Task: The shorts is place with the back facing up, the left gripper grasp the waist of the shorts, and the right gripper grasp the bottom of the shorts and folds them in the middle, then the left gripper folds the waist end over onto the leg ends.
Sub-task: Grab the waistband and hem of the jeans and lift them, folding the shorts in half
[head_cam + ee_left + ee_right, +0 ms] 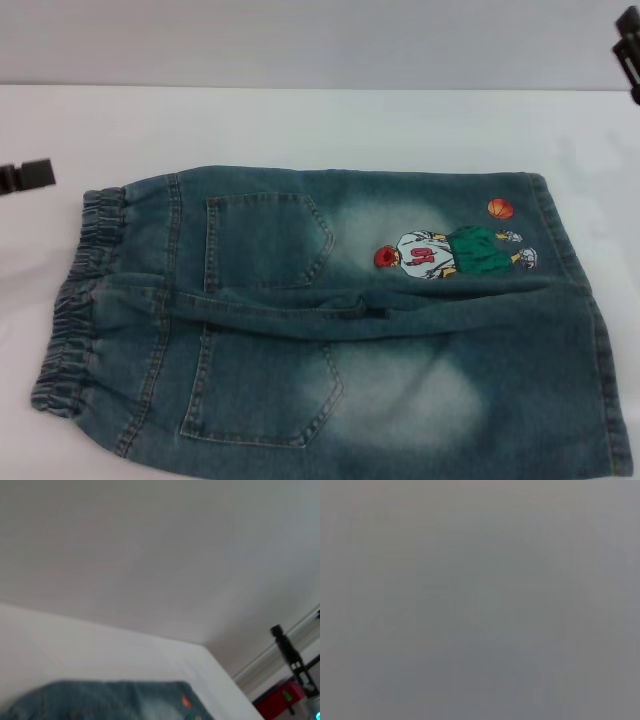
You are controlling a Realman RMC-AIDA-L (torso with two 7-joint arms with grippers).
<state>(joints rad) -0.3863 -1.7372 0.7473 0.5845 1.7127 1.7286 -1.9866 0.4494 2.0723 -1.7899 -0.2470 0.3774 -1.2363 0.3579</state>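
The blue faded-denim shorts (330, 320) lie flat on the white table (300, 125), back pockets up. The ruffled elastic waist (75, 300) is at the left. The straight leg ends (590, 330) are at the right, next to the cartoon basketball-player patch (455, 250) and its orange ball (500, 209). Only a black part of my left gripper (25, 177) shows at the left edge, just beyond the waist and apart from it. My right gripper (630, 50) pokes in at the top right corner, away from the hems. In the left wrist view, the shorts (110, 700) show low down. The right wrist view is plain grey.
The table's far edge meets a pale wall (300, 40). In the left wrist view, a black stand-like part (292, 655) and a red object (280, 700) sit beyond the table's corner. Bare tabletop (300, 125) runs behind the shorts.
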